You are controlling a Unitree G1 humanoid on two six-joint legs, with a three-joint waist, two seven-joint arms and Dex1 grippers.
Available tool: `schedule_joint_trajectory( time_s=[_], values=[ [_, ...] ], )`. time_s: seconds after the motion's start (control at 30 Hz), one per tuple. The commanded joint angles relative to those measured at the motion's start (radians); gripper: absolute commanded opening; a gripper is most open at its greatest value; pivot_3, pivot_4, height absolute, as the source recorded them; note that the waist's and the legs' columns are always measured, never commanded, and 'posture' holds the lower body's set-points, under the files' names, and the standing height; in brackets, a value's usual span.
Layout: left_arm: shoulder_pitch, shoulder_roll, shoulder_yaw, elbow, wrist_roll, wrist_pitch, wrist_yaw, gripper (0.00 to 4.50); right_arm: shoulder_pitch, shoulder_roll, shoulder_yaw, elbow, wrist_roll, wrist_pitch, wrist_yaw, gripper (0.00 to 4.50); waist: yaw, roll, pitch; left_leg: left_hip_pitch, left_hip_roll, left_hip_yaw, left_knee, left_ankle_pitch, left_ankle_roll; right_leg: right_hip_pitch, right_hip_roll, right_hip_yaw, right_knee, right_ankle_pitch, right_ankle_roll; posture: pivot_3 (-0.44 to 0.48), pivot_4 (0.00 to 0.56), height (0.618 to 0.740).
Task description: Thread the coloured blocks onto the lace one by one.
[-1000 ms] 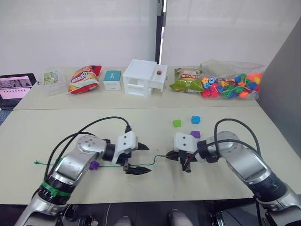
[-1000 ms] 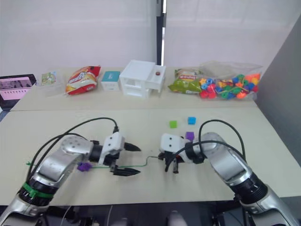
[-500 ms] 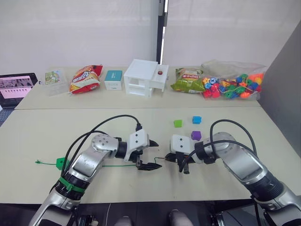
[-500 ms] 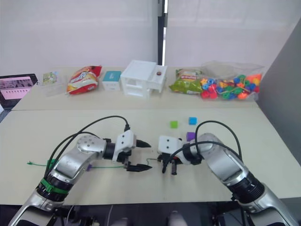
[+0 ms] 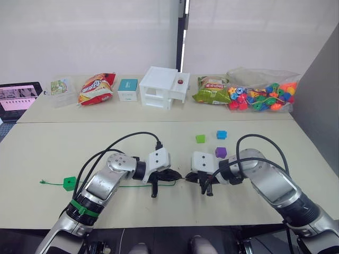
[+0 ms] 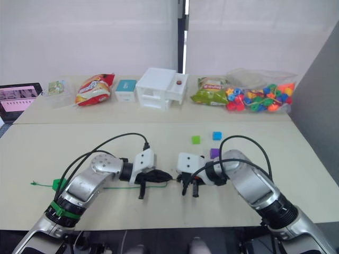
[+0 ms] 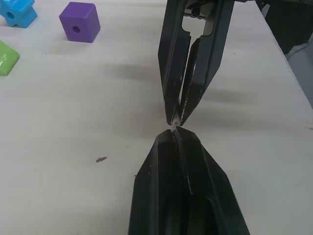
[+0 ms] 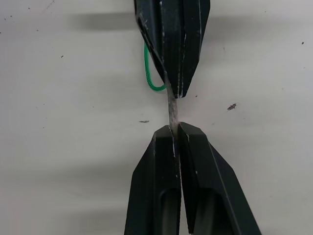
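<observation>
The green lace (image 5: pixel 130 184) lies across the table, with a green block (image 5: pixel 69 183) threaded near its far left end. Its stiff pale tip (image 8: pixel 171 105) spans the short gap between my two grippers. My left gripper (image 5: pixel 177 177) is shut on the lace just behind the tip, where the green string loops (image 8: pixel 149 73) beside its fingers. Facing it tip to tip, my right gripper (image 5: pixel 192 180) is shut on the tip's front end. Three loose blocks lie beyond the right gripper: green (image 5: pixel 199 138), blue (image 5: pixel 221 134) and purple (image 5: pixel 220 152).
On the back table stand a white drawer box (image 5: pixel 161 87), snack bags (image 5: pixel 94 89), a teal box (image 5: pixel 126 89) and a clear bag of coloured blocks (image 5: pixel 262 96). A screen (image 5: pixel 17 97) sits at the far left. Black cables (image 5: pixel 127 138) arch over both arms.
My left gripper has slid right along the lace to the tip and closed on it from wide open. The right gripper has stayed shut on the tip.
</observation>
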Motion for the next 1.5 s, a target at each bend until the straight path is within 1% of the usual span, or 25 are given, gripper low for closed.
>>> schedule_joint_trajectory(
  time_s=[0.03, 0.2, 0.27, 0.33, 0.4, 0.43, 0.47, 0.5, 0.63, 0.9, 1.0, 1.13, 1.5],
  values=[
    [-0.010, -0.006, -0.001, -0.009, 0.002, -0.014, 0.004, 0.05, -0.013, 0.002, -0.014, -0.039, 0.014, 0.002, 0.003, 0.00, 0.000, 0.000, 0.000, 0.000, 0.000, 0.000, 0.000, 0.000, 0.000, 0.000, 0.000, 0.000, 0.000, 0.000, 0.000, 0.000, 0.150, 0.740],
    [-0.020, -0.013, 0.002, 0.001, 0.006, -0.015, 0.004, 0.05, -0.011, 0.000, -0.015, -0.040, 0.012, 0.005, 0.001, 0.00, 0.000, 0.000, 0.000, 0.000, 0.000, 0.000, 0.000, 0.000, 0.000, 0.000, 0.000, 0.000, 0.000, 0.000, 0.000, 0.000, 0.150, 0.740],
    [-0.023, -0.020, 0.021, -0.007, -0.016, 0.001, 0.005, 0.05, -0.011, 0.000, -0.013, -0.038, 0.009, 0.005, -0.001, 0.00, 0.000, 0.000, 0.000, 0.000, 0.000, 0.000, 0.000, 0.000, 0.000, 0.000, 0.000, 0.000, 0.000, 0.000, 0.000, 0.000, 0.150, 0.740],
    [-0.024, -0.008, 0.020, -0.033, -0.036, 0.021, -0.023, 0.59, -0.011, -0.002, -0.014, -0.038, 0.009, 0.005, -0.001, 0.00, 0.000, 0.000, 0.000, 0.000, 0.000, 0.000, 0.000, 0.000, 0.000, 0.000, 0.000, 0.000, 0.000, 0.000, 0.000, 0.000, 0.150, 0.740],
    [-0.030, -0.001, 0.006, -0.036, -0.007, 0.015, -0.010, 1.19, -0.010, -0.004, -0.015, -0.039, 0.009, 0.006, -0.001, 0.00, 0.000, 0.000, 0.000, 0.000, 0.000, 0.000, 0.000, 0.000, 0.000, 0.000, 0.000, 0.000, 0.000, 0.000, 0.000, 0.000, 0.150, 0.740],
    [-0.034, 0.002, -0.003, -0.032, 0.011, 0.012, -0.001, 1.56, -0.010, -0.004, -0.015, -0.039, 0.009, 0.006, -0.001, 0.00, 0.000, 0.000, 0.000, 0.000, 0.000, 0.000, 0.000, 0.000, 0.000, 0.000, 0.000, 0.000, 0.000, 0.000, 0.000, 0.000, 0.150, 0.740],
    [-0.034, 0.008, -0.013, -0.030, 0.022, 0.003, -0.007, 1.84, -0.009, -0.005, -0.015, -0.039, 0.009, 0.007, -0.001, 0.00, 0.000, 0.000, 0.000, 0.000, 0.000, 0.000, 0.000, 0.000, 0.000, 0.000, 0.000, 0.000, 0.000, 0.000, 0.000, 0.000, 0.150, 0.740],
    [-0.033, 0.012, -0.021, -0.027, 0.029, -0.002, -0.014, 2.22, -0.009, -0.005, -0.015, -0.040, 0.009, 0.007, -0.001, 0.00, 0.000, 0.000, 0.000, 0.000, 0.000, 0.000, 0.000, 0.000, 0.000, 0.000, 0.000, 0.000, 0.000, 0.000, 0.000, 0.000, 0.150, 0.740],
    [-0.032, 0.000, -0.031, 0.004, 0.053, -0.030, 0.003, 2.22, -0.008, -0.005, -0.016, -0.042, 0.010, 0.011, -0.002, 0.00, 0.000, 0.000, 0.000, 0.000, 0.000, 0.000, 0.000, 0.000, 0.000, 0.000, 0.000, 0.000, 0.000, 0.000, 0.000, 0.000, 0.150, 0.740],
    [-0.029, -0.013, -0.033, 0.022, 0.052, -0.043, -0.005, 2.22, -0.005, -0.011, -0.020, -0.052, 0.014, 0.019, -0.002, 0.00, 0.000, 0.000, 0.000, 0.000, 0.000, 0.000, 0.000, 0.000, 0.000, 0.000, 0.000, 0.000, 0.000, 0.000, 0.000, 0.000, 0.150, 0.740],
    [-0.030, -0.015, -0.032, 0.025, 0.052, -0.042, -0.005, 1.46, -0.004, -0.012, -0.020, -0.055, 0.015, 0.022, -0.003, 0.00, 0.000, 0.000, 0.000, 0.000, 0.000, 0.000, 0.000, 0.000, 0.000, 0.000, 0.000, 0.000, 0.000, 0.000, 0.000, 0.000, 0.150, 0.740],
    [-0.029, -0.015, -0.033, 0.026, 0.051, -0.042, -0.008, 0.06, -0.001, -0.014, -0.021, -0.060, 0.018, 0.027, -0.005, 0.00, 0.001, 0.000, 0.000, 0.000, 0.000, 0.000, 0.000, 0.000, 0.000, 0.000, 0.000, 0.000, 0.000, 0.000, 0.000, 0.000, 0.150, 0.740],
    [-0.039, -0.025, -0.027, 0.037, 0.054, -0.041, 0.000, 0.02, 0.011, -0.028, -0.014, -0.084, 0.028, 0.049, 0.001, 0.00, 0.001, 0.000, 0.000, 0.000, 0.000, 0.000, 0.000, 0.000, 0.000, 0.000, 0.000, 0.000, 0.000, 0.000, 0.000, 0.000, 0.150, 0.740]
  ],
)
